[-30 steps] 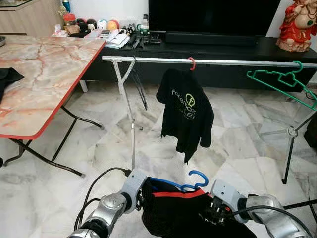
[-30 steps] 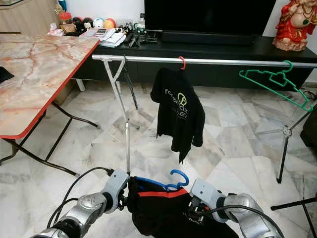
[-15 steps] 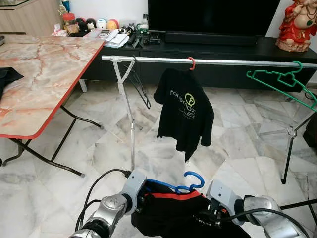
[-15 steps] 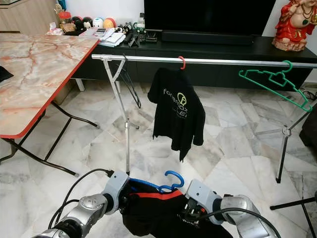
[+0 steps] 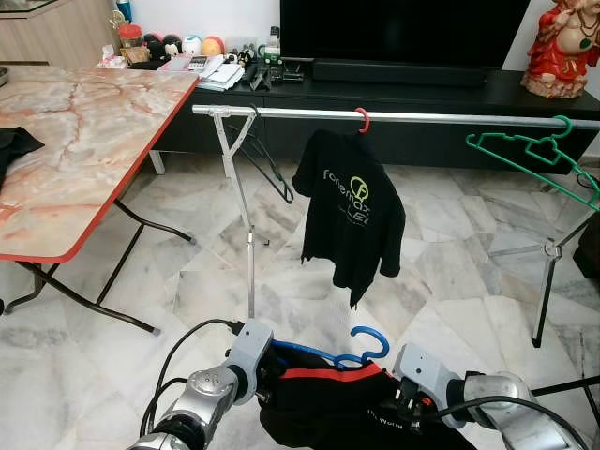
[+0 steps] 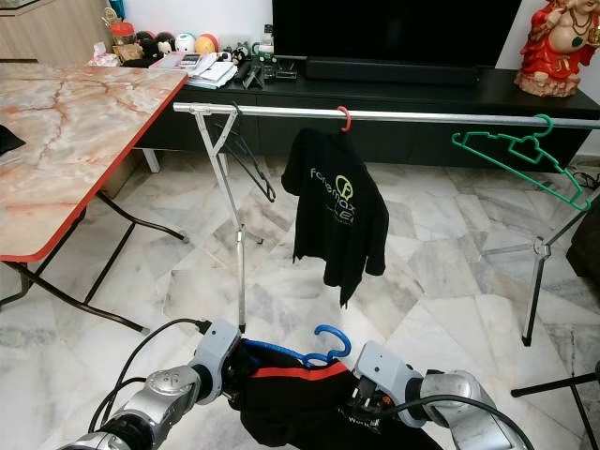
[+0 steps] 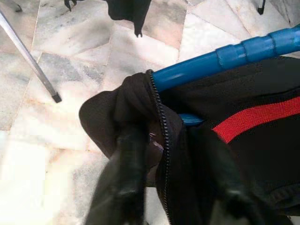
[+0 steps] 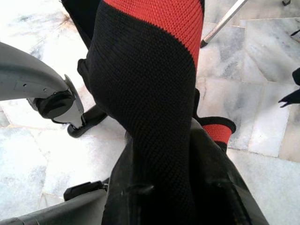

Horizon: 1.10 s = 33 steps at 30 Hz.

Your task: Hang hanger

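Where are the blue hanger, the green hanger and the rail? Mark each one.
blue hanger (image 5: 372, 336), left eye view, on its hook.
green hanger (image 5: 525, 148), left eye view, on its upper bar.
rail (image 5: 300, 112), left eye view, on the bare tube.

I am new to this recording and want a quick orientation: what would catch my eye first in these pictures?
First, the black garment with red trim on a blue hanger, held low in front between the left tool and the right tool, only the right one shut on the cloth. Beyond it, a silver rail crosses the room with a black printed T-shirt hanging mid-rail and an empty green hanger at the right end.
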{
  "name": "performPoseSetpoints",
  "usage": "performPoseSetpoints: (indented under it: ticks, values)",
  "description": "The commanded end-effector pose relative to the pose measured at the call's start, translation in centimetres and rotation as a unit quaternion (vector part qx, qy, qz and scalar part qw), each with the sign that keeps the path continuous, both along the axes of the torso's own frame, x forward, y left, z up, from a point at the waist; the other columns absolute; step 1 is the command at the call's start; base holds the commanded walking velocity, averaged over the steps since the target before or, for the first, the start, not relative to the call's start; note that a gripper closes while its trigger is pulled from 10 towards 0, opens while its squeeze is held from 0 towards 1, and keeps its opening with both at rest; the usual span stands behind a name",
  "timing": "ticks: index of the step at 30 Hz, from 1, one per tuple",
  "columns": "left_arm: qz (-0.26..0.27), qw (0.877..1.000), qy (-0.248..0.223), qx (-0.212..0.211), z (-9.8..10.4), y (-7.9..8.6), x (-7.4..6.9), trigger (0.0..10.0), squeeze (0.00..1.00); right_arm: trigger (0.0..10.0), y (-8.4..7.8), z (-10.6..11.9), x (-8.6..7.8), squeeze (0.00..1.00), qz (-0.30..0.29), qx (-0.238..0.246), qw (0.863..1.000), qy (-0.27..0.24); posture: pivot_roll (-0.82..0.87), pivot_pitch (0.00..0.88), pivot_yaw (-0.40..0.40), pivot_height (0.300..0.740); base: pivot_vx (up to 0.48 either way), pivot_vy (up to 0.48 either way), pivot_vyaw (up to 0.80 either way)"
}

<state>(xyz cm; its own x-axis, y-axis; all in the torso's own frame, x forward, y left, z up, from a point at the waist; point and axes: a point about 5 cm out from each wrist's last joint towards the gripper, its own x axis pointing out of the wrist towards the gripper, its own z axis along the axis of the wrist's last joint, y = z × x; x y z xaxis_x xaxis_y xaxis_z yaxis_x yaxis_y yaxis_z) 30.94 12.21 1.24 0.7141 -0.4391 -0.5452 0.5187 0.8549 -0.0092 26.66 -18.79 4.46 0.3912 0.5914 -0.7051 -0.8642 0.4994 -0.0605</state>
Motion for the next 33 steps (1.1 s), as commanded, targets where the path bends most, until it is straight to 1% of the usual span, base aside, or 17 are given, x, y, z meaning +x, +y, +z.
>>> performPoseSetpoints:
  ticks: [1,8,11,18,20,21,22,23,24,26,28,30,33]
  values:
    - [-0.006,1.0,0.002,-0.002,0.0,-0.2,0.0,0.0,0.0,10.0,0.2,0.9,0.4,0.0,0.004,0.01,1.0,-0.019,0.03,0.112,-0.035,0.74,0.0,0.0,0.0]
    - [-0.021,1.0,0.004,-0.007,0.0,-0.5,-0.1,0.0,0.0,10.0,0.0,0.9,0.5,0.0,-0.001,0.006,1.0,-0.023,0.03,0.102,-0.03,0.74,0.0,0.0,0.0]
    - [-0.024,1.0,0.006,-0.004,0.0,-0.4,-0.1,0.0,0.0,10.0,0.0,0.8,0.5,0.0,-0.003,0.006,1.0,-0.023,0.04,0.097,-0.027,0.74,0.0,0.0,0.0]
    - [-0.02,1.0,0.01,-0.004,-0.2,-0.2,-0.3,0.0,0.0,10.0,0.2,0.7,0.4,0.0,-0.003,0.007,1.0,-0.024,0.04,0.091,-0.026,0.74,0.0,0.0,0.0]
    - [-0.012,1.0,0.009,0.004,-0.2,-0.1,-0.2,0.0,0.0,10.0,0.2,0.7,0.4,0.0,-0.002,0.007,1.0,-0.024,0.04,0.091,-0.026,0.74,0.0,0.0,0.0]
    - [0.005,1.0,0.002,0.014,-0.1,0.2,0.0,0.0,0.0,10.0,0.2,0.7,0.4,0.0,-0.001,0.007,1.0,-0.024,0.04,0.093,-0.027,0.74,0.0,0.0,0.0]
    - [0.035,0.999,-0.011,0.019,0.2,0.7,0.4,0.0,0.0,10.0,0.2,0.7,0.4,0.0,0.002,0.005,1.0,-0.022,0.04,0.097,-0.027,0.74,0.0,0.0,0.0]
    - [0.066,0.997,-0.023,0.021,0.5,1.3,0.8,0.0,0.0,10.0,0.1,0.7,0.3,0.0,0.005,0.0,1.0,-0.02,0.04,0.099,-0.029,0.74,0.0,0.0,0.0]
    - [0.085,0.996,-0.03,0.021,0.8,1.6,1.0,0.0,0.0,10.0,0.0,0.6,0.3,0.0,0.006,-0.005,1.0,-0.018,0.04,0.102,-0.03,0.74,0.0,0.0,0.0]
    - [0.15,0.987,-0.045,0.017,1.3,3.0,1.6,0.0,0.0,10.0,-0.5,0.2,0.0,0.0,0.007,-0.024,1.0,-0.014,0.04,0.104,-0.03,0.74,0.0,0.0,0.0]
    - [0.189,0.98,-0.053,0.019,1.5,4.0,1.8,0.0,0.0,10.0,-0.7,0.1,-0.2,0.0,0.005,-0.026,1.0,-0.012,0.04,0.106,-0.031,0.74,0.0,0.0,0.0]
    - [0.2,0.978,-0.057,0.023,1.6,4.4,1.8,0.0,0.0,10.0,-0.7,0.1,-0.3,0.0,0.007,-0.023,1.0,-0.008,0.04,0.109,-0.03,0.74,0.0,0.0,0.0]
    - [0.203,0.977,-0.056,0.023,1.5,4.4,1.7,0.0,0.0,10.0,-0.6,0.1,-0.5,0.0,0.012,-0.021,1.0,-0.004,0.03,0.111,-0.031,0.74,0.0,0.0,0.0]
